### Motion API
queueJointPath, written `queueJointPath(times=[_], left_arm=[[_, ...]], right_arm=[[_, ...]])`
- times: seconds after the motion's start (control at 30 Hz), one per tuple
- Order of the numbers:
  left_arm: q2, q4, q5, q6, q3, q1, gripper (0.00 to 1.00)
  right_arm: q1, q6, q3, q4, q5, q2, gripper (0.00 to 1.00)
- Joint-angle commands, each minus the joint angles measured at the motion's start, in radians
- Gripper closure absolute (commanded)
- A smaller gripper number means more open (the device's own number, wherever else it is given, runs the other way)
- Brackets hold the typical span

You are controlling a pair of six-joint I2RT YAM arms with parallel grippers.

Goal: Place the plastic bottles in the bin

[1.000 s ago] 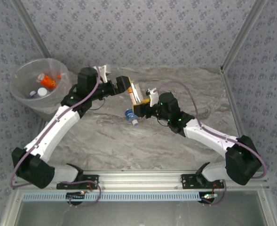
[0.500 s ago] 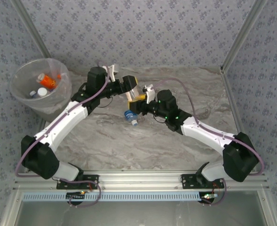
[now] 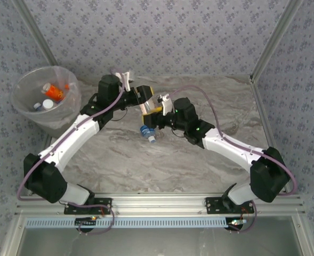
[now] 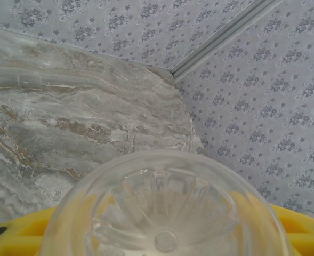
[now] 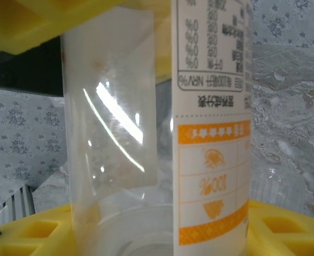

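Seen from overhead, the left claw (image 3: 147, 104) and right claw (image 3: 158, 112) meet tip to tip above the marble table (image 3: 146, 160), with an orange-labelled bottle (image 5: 210, 133) between them. The left wrist camera shows the bottle's clear base wedged between that claw's yellow fingers (image 4: 7, 240), which are partly closed onto it. The right wrist camera shows its label between yellow pads (image 5: 290, 224); I cannot tell whether they grip it. A blue-labelled bottle (image 3: 147, 132) lies just nearside of the claws. The bin (image 3: 23, 77) stands well to their left.

Top: high, near edge, facing down on whole desk (image 3: 146, 160)
Left wrist: tight on bottle (image 4: 164, 213) base
Right wrist: tight on its side
Shared: that bottle
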Motion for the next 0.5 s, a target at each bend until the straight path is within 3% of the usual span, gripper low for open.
queueJointPath(times=[0.0,0.03,0.1,0.27,0.37,0.47], left_arm=[[0.032,-0.018,-0.034,0.059,0.074,0.012,0.59],[0.037,-0.025,-0.037,0.058,0.082,0.014,0.59],[0.046,-0.027,-0.038,0.054,0.086,0.018,0.61],[0.062,-0.052,-0.02,0.055,0.107,0.038,0.62],[0.063,-0.079,-0.031,0.068,0.115,0.052,0.62],[0.051,-0.086,-0.049,0.072,0.103,0.063,0.62]], right_arm=[[0.0,-0.014,0.019,-0.003,0.043,-0.038,0.26],[-0.002,-0.023,0.005,0.004,0.053,-0.048,0.21],[-0.005,-0.042,-0.006,0.001,0.053,-0.062,0.01],[-0.006,-0.069,-0.016,-0.04,0.111,-0.089,0.0],[-0.002,-0.05,-0.076,0.013,0.282,-0.121,0.0],[-0.018,0.0,-0.107,-0.014,0.362,-0.162,0.0]])
